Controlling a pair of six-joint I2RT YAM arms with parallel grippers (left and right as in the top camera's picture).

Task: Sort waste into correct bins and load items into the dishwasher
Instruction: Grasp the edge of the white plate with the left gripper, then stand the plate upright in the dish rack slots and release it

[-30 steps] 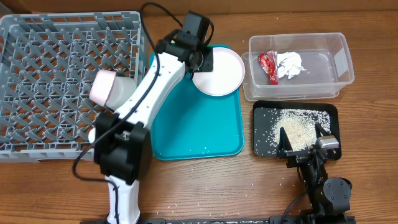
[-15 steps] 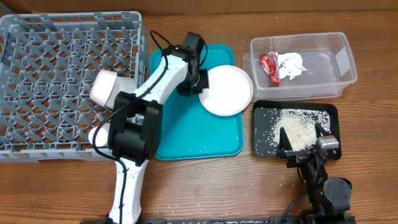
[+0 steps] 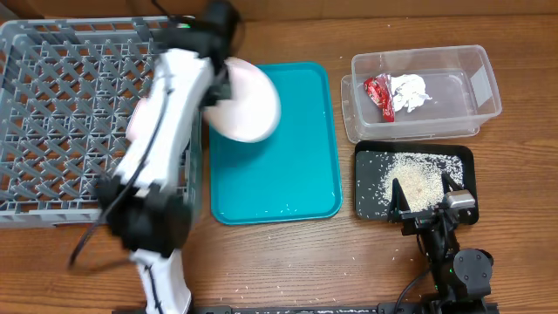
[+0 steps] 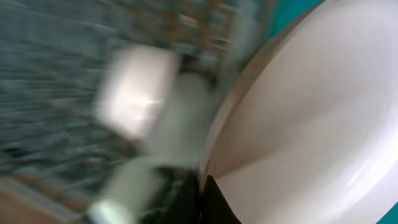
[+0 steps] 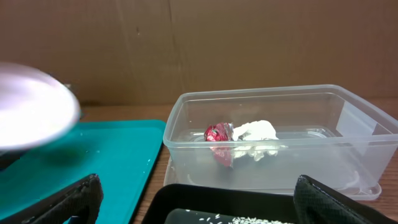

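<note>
Wooden tabletop with a teal tray (image 3: 288,174) in the middle. Left gripper (image 4: 200,188) is pinching the white plate (image 3: 248,100) by its rim. Plate's tilted over the teal tray's left edge, by the grey dish rack (image 3: 52,131), all pretty blurry. Right of the teal tray, right gripper (image 3: 425,199) has its fingers spread wide over the black tray (image 3: 359,183) of rice (image 3: 414,179). Clear tub (image 3: 471,113) off the upper right corner holds the red wrapper (image 3: 377,94) and tissue (image 3: 407,90)

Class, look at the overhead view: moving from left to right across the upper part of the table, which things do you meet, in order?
Grey dish rack → white plate → red wrapper → white tissue.
</note>
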